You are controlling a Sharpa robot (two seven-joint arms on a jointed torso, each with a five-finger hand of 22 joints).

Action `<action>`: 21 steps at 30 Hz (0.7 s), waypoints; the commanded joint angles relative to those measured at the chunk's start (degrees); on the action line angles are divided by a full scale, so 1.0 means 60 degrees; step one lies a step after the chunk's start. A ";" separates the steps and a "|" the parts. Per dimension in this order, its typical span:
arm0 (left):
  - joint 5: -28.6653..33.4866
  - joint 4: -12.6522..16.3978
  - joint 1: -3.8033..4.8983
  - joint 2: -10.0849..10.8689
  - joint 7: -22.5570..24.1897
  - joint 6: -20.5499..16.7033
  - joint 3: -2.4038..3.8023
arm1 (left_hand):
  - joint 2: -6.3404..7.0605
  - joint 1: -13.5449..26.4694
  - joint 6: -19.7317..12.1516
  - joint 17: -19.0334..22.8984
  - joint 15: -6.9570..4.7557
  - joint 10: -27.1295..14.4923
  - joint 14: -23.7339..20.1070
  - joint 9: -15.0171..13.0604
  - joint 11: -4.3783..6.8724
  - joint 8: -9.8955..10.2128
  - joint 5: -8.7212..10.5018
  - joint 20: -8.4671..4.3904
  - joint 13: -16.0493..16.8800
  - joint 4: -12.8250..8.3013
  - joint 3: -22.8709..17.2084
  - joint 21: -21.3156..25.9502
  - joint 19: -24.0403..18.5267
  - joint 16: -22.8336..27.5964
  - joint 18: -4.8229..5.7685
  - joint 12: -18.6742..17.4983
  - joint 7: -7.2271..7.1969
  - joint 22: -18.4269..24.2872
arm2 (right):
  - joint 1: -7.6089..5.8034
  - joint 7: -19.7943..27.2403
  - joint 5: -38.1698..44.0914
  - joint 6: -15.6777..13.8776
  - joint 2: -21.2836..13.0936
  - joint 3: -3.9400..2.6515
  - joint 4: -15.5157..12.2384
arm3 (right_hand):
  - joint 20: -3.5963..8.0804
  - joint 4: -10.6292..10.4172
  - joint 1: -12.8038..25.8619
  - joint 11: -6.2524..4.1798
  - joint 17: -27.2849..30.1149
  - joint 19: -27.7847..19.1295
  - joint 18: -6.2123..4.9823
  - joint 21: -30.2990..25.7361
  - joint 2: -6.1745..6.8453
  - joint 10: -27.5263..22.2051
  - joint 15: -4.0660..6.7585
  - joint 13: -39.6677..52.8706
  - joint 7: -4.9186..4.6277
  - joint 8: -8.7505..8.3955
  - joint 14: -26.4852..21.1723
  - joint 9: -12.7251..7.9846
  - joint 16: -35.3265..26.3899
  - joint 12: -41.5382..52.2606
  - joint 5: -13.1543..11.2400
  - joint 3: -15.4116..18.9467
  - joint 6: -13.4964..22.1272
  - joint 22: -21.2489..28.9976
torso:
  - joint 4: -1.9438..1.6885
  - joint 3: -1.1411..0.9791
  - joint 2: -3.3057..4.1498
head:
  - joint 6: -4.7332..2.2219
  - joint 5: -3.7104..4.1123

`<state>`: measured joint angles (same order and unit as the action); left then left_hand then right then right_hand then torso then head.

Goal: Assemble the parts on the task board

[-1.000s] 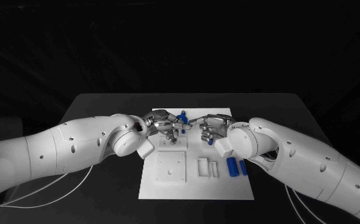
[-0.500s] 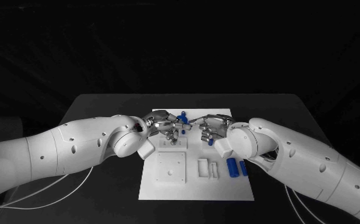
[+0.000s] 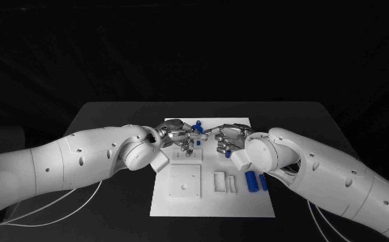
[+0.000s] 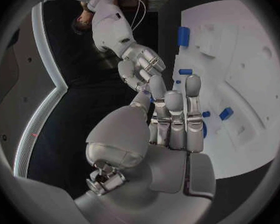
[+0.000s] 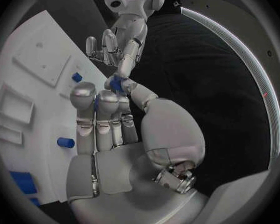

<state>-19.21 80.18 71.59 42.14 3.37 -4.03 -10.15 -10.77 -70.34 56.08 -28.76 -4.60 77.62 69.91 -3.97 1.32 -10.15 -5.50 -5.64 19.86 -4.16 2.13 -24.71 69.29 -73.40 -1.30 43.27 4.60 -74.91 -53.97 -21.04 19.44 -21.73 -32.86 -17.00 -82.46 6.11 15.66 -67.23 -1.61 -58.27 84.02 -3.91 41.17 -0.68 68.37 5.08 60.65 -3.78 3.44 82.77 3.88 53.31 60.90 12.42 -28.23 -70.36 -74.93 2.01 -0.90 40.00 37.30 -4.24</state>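
Two white arms meet just below the middle of the head view, above the far half of the task board [image 3: 212,208], the white plate in the centre of the black table [image 3: 105,115]. Largest on the board is a square raised plate [image 3: 185,180] in the lower left of it, then narrow slotted blocks [image 3: 224,182] beside that, then two blue parts [image 3: 256,181] lying side by side just right of those blocks. The left hand [image 3: 180,139] and the right hand [image 3: 226,140] hover close together, fingertips nearly meeting. In the right wrist view the right hand [image 5: 109,129] pinches a small blue part [image 5: 117,83] between thumb and a fingertip, the other fingers held straight. The left hand [image 4: 168,124] has its fingers held straight and close together; a sliver of blue shows behind them, but whether it grips anything I cannot tell. More blue pieces — one [image 4: 184,36] near the board's edge, one [image 4: 225,113] further in — rest on the white surface. The step in hand looks like passing or aligning the pinched piece before seating it. To do it well, keep the pinch firm, turn the part square to its socket, lower it straight, and let the other hand steady rather than crowd it — a tilted entry would likely jam.
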 commanded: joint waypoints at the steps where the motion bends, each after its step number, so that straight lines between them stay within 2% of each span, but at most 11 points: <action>1: 0.0212 0.0082 0.0014 -0.0068 0.0251 -0.0061 0.0030 | -0.0030 -0.0116 0.0086 -0.0017 -0.0026 0.0094 0.0061 -0.0007 0.0001 0.0039 -0.0067 -0.0019 0.0011 -0.0021 -0.0032 -0.0044 0.0046 -0.0061 -0.0126 0.0020 -0.0012 -0.0186 | 0.0025 -0.0036 0.0095 -0.0047 0.0033 0.0019 -0.0015 | 0.0062 -0.0025 0.0004 -0.0002 0.0004 0.0199 0.0044 -0.0059 -0.0070 0.0037 0.0030 -0.0001 -0.0003 0.0033 0.0020 0.0011 -0.0051 -0.0030 0.0055 -0.0044 -0.0080 -0.0819 | 0.0007 0.0003 -0.0001 | -0.0006 -0.0008; 9: 0.0313 0.0116 -0.0002 -0.0094 0.0317 -0.0145 0.0030 | -0.0194 -0.0366 0.0136 -0.0041 -0.0037 0.0130 0.0092 -0.0009 0.0013 0.0072 -0.0382 -0.0030 0.0011 -0.0246 -0.0195 -0.0082 0.0055 -0.0069 -0.0130 0.0001 -0.0028 -0.0190 | 0.0025 -0.0043 0.0130 -0.0097 0.0033 0.0019 -0.0003 | 0.0063 -0.0020 0.0014 -0.0004 0.0005 0.0204 0.0045 -0.0045 -0.0066 0.0045 0.0031 0.0009 0.0000 0.0033 0.0020 0.0011 -0.0053 -0.0016 0.0072 -0.0074 -0.0089 -0.0822 | 0.0003 0.0003 0.0002 | -0.0005 0.0004; 11: 0.0371 0.0120 -0.0004 -0.0092 0.0365 -0.0238 0.0030 | -0.0304 -0.0550 0.0204 -0.0053 -0.0045 0.0185 0.0133 -0.0019 0.0024 0.0052 -0.0652 -0.0035 0.0014 -0.0403 -0.0311 -0.0112 0.0072 -0.0088 -0.0139 0.0007 -0.0044 -0.0195 | 0.0025 -0.0049 0.0136 -0.0096 0.0031 0.0019 0.0001 | 0.0063 -0.0020 0.0014 -0.0004 0.0005 0.0204 0.0045 -0.0045 -0.0066 0.0045 0.0031 0.0009 0.0000 0.0033 0.0020 0.0011 -0.0053 -0.0016 0.0072 -0.0074 -0.0089 -0.0822 | 0.0002 0.0004 0.0004 | -0.0012 0.0006; 13: 0.0459 0.0119 -0.0006 -0.0090 0.0443 -0.0377 0.0030 | -0.0363 -0.0618 0.0341 -0.0068 -0.0050 0.0269 0.0195 -0.0043 0.0036 0.0028 -0.0699 -0.0036 0.0010 -0.0495 -0.0347 -0.0153 0.0102 -0.0107 -0.0156 -0.0001 -0.0065 -0.0197 | 0.0025 -0.0059 0.0141 -0.0085 0.0026 0.0019 0.0006 | 0.0064 -0.0016 0.0020 -0.0004 0.0006 0.0204 0.0044 -0.0055 -0.0056 0.0042 0.0031 0.0009 0.0000 0.0034 0.0019 0.0011 -0.0055 -0.0017 0.0092 -0.0087 -0.0091 -0.0820 | 0.0002 0.0005 0.0000 | -0.0013 0.0007; 18: 0.0695 0.0110 -0.0007 -0.0086 0.0618 -0.0687 0.0030 | -0.0502 -0.0708 0.0753 -0.0162 -0.0073 0.0630 0.0440 -0.0207 0.0082 0.0286 -0.0850 -0.0019 -0.0035 -0.0783 -0.0412 -0.0302 0.0187 -0.0037 -0.0239 -0.0184 -0.0140 -0.0193 | 0.0025 -0.0100 0.0164 -0.0039 0.0011 0.0019 0.0010 | 0.0064 -0.0018 0.0028 -0.0004 0.0008 0.0203 0.0043 -0.0063 -0.0049 0.0044 0.0032 0.0009 -0.0001 0.0033 0.0018 0.0011 -0.0058 -0.0016 0.0110 -0.0090 -0.0090 -0.0819 | -0.0002 0.0005 0.0000 | -0.0017 0.0007; 21: 0.0846 0.0111 -0.0008 -0.0087 0.0689 -0.0829 0.0030 | -0.0555 -0.0647 0.1038 -0.0260 -0.0086 0.0743 0.0521 -0.0452 0.0107 0.0656 -0.0865 -0.0017 -0.0012 -0.0860 -0.0434 -0.0377 0.0195 0.0041 -0.0264 -0.0312 -0.0170 -0.0188 | 0.0025 -0.0125 0.0185 -0.0018 0.0004 0.0019 0.0011 | 0.0064 -0.0018 0.0028 -0.0004 0.0008 0.0203 0.0043 -0.0063 -0.0049 0.0044 0.0032 0.0009 -0.0001 0.0033 0.0018 0.0011 -0.0058 -0.0016 0.0110 -0.0090 -0.0090 -0.0819 | 0.0005 0.0004 0.0000 | -0.0020 0.0008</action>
<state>-16.77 80.52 71.34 41.84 4.33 -7.19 -10.23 -13.43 -74.35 60.81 -30.29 -5.12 81.87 72.69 -6.57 1.98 -6.44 -10.46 -5.64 19.74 -9.13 -0.46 -26.71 70.14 -73.31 -2.23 41.58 4.99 -74.90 -54.06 -21.00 19.75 -22.31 -32.86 -17.08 -82.43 6.11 15.49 -67.22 -1.61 -58.27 84.02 -3.91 41.17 -0.66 68.37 5.08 60.66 -3.65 3.33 82.77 3.90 53.31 60.90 12.88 -28.39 -70.47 -74.92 2.02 -0.87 40.00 37.20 -4.19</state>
